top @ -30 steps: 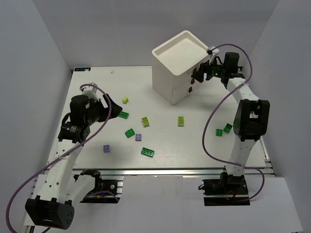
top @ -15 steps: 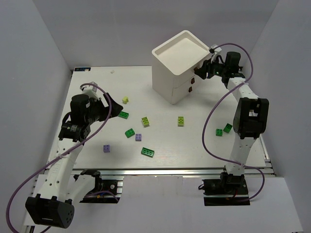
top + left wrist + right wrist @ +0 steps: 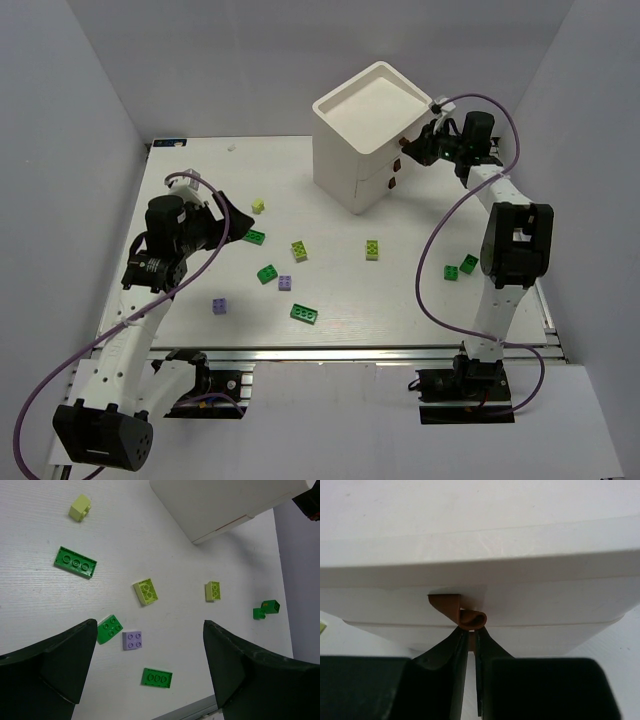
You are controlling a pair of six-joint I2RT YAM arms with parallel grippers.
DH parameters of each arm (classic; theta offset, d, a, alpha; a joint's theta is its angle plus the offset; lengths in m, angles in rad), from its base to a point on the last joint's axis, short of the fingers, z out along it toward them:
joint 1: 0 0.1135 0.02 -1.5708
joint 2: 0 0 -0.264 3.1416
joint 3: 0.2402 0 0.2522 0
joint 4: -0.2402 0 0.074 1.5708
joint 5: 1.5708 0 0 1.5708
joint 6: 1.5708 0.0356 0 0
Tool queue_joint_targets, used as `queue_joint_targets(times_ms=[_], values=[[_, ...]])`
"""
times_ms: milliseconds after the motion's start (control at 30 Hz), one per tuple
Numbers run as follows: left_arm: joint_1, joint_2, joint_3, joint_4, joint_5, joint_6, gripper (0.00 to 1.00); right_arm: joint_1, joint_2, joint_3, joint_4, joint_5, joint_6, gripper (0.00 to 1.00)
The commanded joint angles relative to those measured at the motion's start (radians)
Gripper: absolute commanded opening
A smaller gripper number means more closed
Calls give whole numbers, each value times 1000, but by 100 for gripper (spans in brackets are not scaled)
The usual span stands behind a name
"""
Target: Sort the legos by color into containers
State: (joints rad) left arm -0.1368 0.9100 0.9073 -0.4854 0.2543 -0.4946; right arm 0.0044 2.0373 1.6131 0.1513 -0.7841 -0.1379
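Top external: white table, white chest at its far right. On the wrist cams, the right gripper is pinched onto the upper drawer's brown pull. The left gripper is spread wide above the legos, all loose on the table, with two dark green ones beside the right arm.

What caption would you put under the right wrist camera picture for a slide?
Right gripper pinching the brown pull of a white drawer, fingers nearly closed.
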Motion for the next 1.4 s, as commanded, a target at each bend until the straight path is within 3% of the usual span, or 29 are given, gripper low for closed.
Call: queue_joint_targets(times_ms=[0, 400, 500, 533, 633, 900, 1367], values=[[3, -19, -10, 28, 26, -10, 96, 8, -89, -41, 65, -20, -17, 14], [3, 4, -53, 97, 60, -41, 96, -58, -275, -291, 53, 23, -45, 10], [-6, 21, -56, 117, 77, -44, 96, -58, -270, -272, 31, 13, -57, 50], [-6, 30, -53, 119, 79, -45, 96, -57, -256, -224, 15, 8, -66, 76], [-6, 43, -44, 117, 85, -44, 96, -49, -184, -132, -36, 6, -77, 87], [-6, 14, -47, 90, 71, -47, 97, -29, 35, 195, -117, -1, -46, 81], [-6, 13, -56, 100, 63, -61, 98, -7, 37, 173, -147, -67, -83, 76]])
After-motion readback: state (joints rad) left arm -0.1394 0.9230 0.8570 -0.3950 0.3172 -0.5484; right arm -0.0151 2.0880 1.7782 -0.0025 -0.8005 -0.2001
